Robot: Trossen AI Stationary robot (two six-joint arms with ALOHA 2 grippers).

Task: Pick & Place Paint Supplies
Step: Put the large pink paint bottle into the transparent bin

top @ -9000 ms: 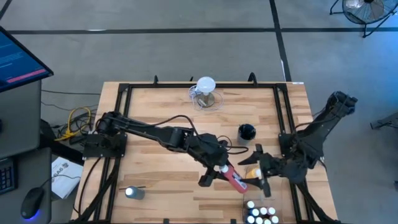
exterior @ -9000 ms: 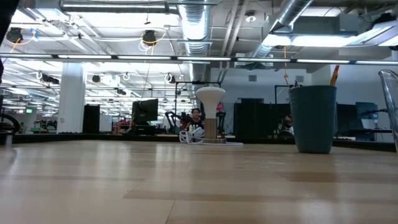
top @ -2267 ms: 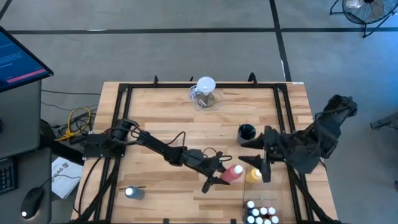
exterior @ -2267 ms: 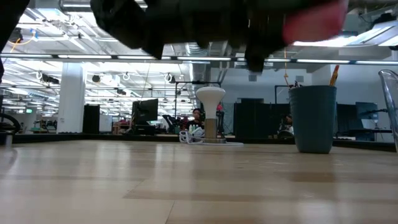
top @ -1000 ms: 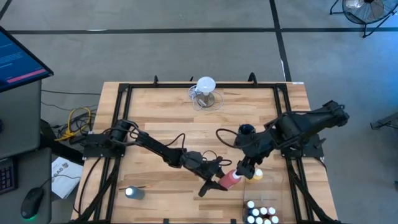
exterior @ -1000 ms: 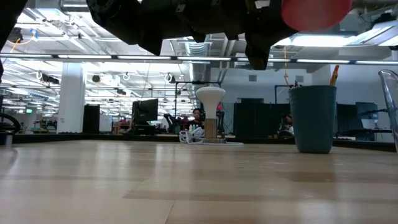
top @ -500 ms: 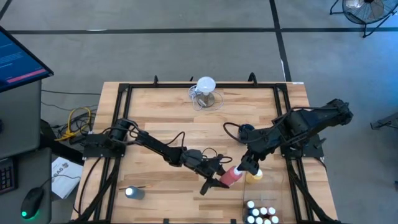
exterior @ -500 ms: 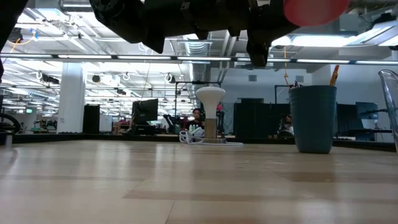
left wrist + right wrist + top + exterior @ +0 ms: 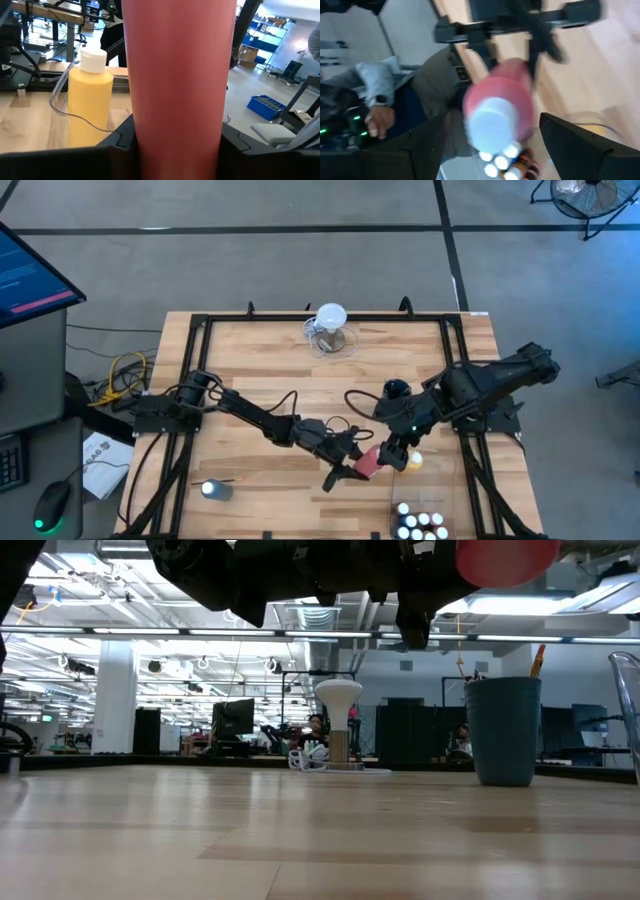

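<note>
**Handover of the pink-red bottle: claw alignment**

My left claw (image 9: pixel 348 464) is pinching the pink-red squeeze bottle (image 9: pixel 369 463) around its body. I hold it raised off the worktop (image 9: pixel 250 370), just beside the yellow squeeze bottle (image 9: pixel 411 461), which stands upright on the worktop. In the left wrist view the pink-red body fills the gap between my two dark fingers, with the yellow bottle's white cap behind it.

My right claw (image 9: pixel 393 452) is spread wide and grips nothing. It sits just beside the pink-red bottle, between it and the yellow bottle. In the right wrist view the white cap (image 9: pixel 491 126) of the pink-red bottle points straight at this claw, between its two fingers.

Critical relation: the bottle's long axis runs from my left claw toward my right claw, cap end leading. The right claw is therefore the nearer free one and meets the bottle end-on. My judgement: closing it on the cap end calls for a short advance along that axis.

The small white-capped paint bottles (image 9: pixel 418 524) stand clustered beyond the yellow bottle, at the worktop's edge.
</note>
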